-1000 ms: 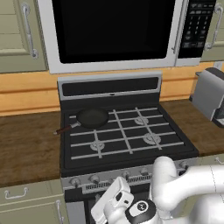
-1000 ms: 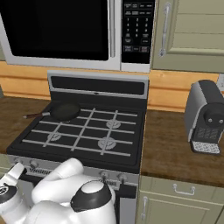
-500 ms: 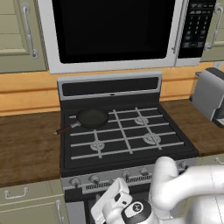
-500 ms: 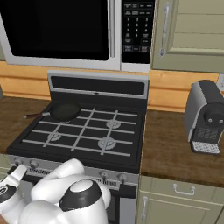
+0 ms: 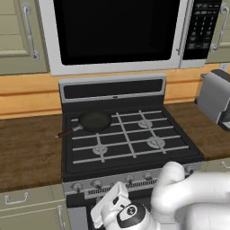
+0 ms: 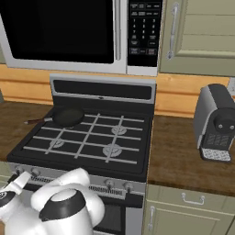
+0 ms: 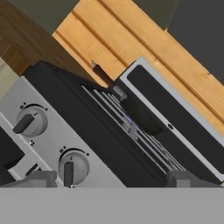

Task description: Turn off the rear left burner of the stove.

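The black stove (image 5: pixel 130 162) (image 6: pixel 137 170) stands under the microwave. A black frying pan (image 5: pixel 95 120) (image 6: pixel 68 116) (image 7: pixel 141 116) sits over the rear left burner and hides it. My gripper (image 5: pixel 108 207) (image 6: pixel 11 184) hangs low in front of the stove's left knobs, a short way off the steel front. In the hand view my gripper (image 7: pixel 112 179) is open, its fingertips (image 7: pixel 42 178) far apart with nothing between them. Two round knobs show there, one (image 7: pixel 72 166) just above the left fingertip and another (image 7: pixel 31 121) further left.
A large microwave (image 5: pixel 117 32) (image 6: pixel 64 30) hangs above the stove. A grey coffee machine (image 5: pixel 216 95) (image 6: pixel 216 122) stands on the right counter. Wooden counters (image 5: pixel 28 150) (image 6: pixel 183 158) flank the stove, with drawers and cabinet doors below. More knobs (image 6: pixel 118 184) line the right of the front.
The hand has crept slightly upward toward the stove's front. The jaws have stayed open and nothing on the stove has moved.
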